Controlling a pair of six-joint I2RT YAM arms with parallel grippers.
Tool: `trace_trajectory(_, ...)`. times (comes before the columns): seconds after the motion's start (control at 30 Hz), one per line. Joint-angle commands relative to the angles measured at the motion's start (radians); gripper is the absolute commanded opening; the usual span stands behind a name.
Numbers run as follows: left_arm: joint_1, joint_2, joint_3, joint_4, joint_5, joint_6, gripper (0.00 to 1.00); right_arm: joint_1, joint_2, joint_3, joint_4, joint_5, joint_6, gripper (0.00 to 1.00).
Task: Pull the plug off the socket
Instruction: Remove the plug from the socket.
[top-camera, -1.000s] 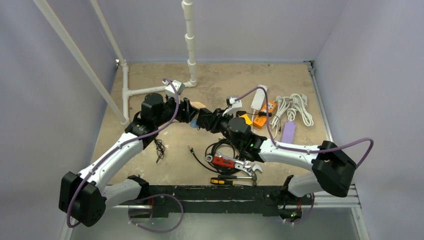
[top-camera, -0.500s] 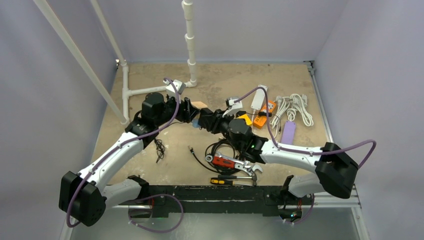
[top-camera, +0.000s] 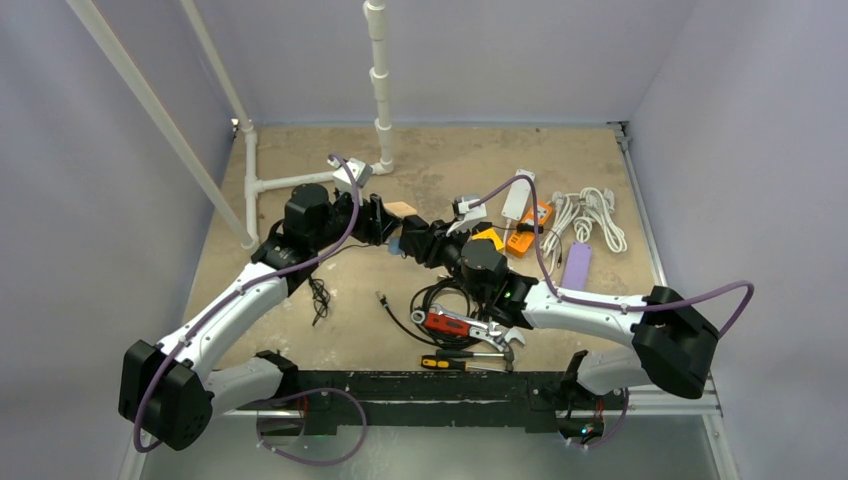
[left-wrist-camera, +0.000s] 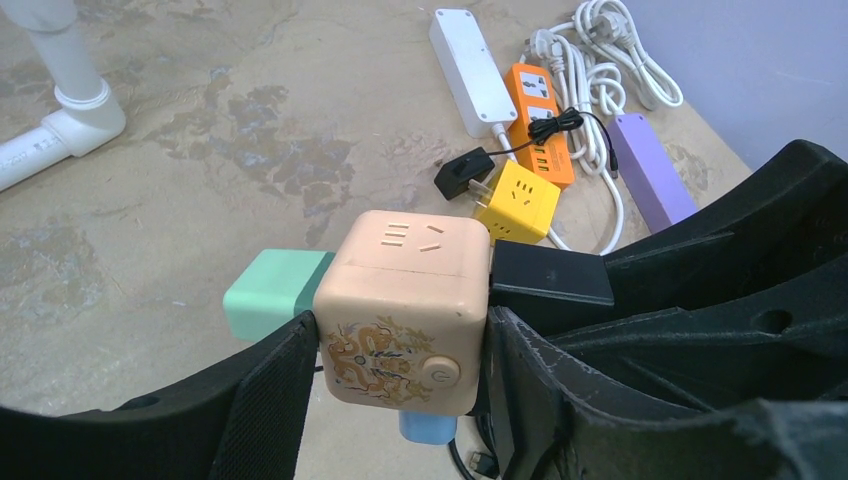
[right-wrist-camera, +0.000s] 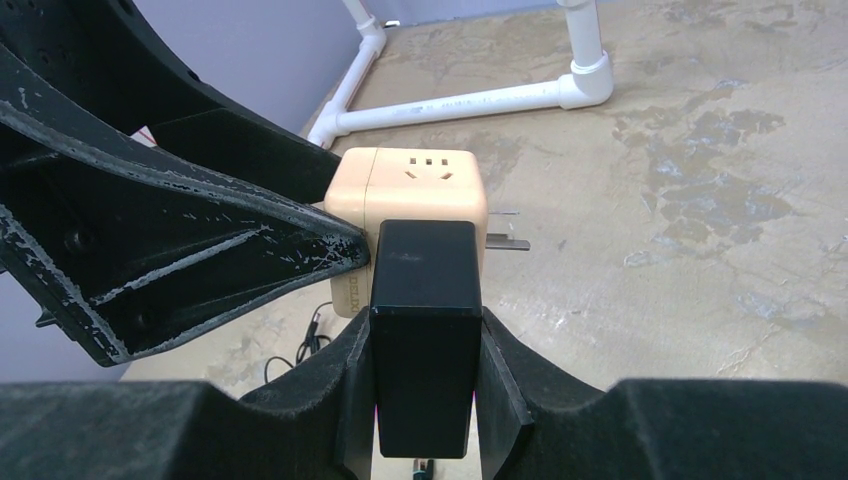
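Left hand (left-wrist-camera: 398, 345) clamped the peach cube socket (left-wrist-camera: 405, 285). Right hand (right-wrist-camera: 425, 345) clamped the black plug (right-wrist-camera: 425, 270), seated against it above the table (top-camera: 450, 160). Only the left wrist view showed a green block (left-wrist-camera: 268, 292) behind. Versus 1 second earlier, both hands had barely moved.

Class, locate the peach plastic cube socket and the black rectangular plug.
peach plastic cube socket (left-wrist-camera: 400, 350): left wrist view, decorated face.
black rectangular plug (right-wrist-camera: 425, 330): right wrist view, top face.

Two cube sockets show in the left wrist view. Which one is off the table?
The peach cube socket, clamped in the left gripper with a black plug against its side. The yellow cube socket lies on the table.
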Motion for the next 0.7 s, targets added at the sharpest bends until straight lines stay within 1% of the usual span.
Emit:
trace_trajectory(0.0, 0.002, 0.014, 0.037, 0.033, -0.020, -0.001, 0.58, 0.027, -0.056, 0.028, 0.194, -0.099, -0.012, 0.00)
trace_trajectory(0.17, 0.002, 0.026, 0.039, 0.024, -0.031, 0.000, 0.63, 0.027, -0.056, 0.032, 0.201, -0.110, -0.019, 0.00)
trace_trajectory(0.33, 0.001, 0.026, 0.040, 0.014, -0.059, 0.004, 0.64, 0.027, -0.056, 0.031, 0.212, -0.116, -0.023, 0.00)
trace_trajectory(0.57, 0.000, 0.047, 0.044, 0.010, -0.046, -0.009, 0.64, 0.027, -0.060, 0.023, 0.235, -0.116, -0.028, 0.00)
trace_trajectory(0.6, 0.000, 0.050, 0.043, 0.014, -0.034, -0.014, 0.62, 0.027, -0.060, 0.021, 0.237, -0.115, -0.030, 0.00)
trace_trajectory(0.67, 0.001, 0.051, 0.040, 0.026, -0.012, -0.021, 0.52, 0.027, -0.055, 0.022, 0.236, -0.112, -0.028, 0.00)
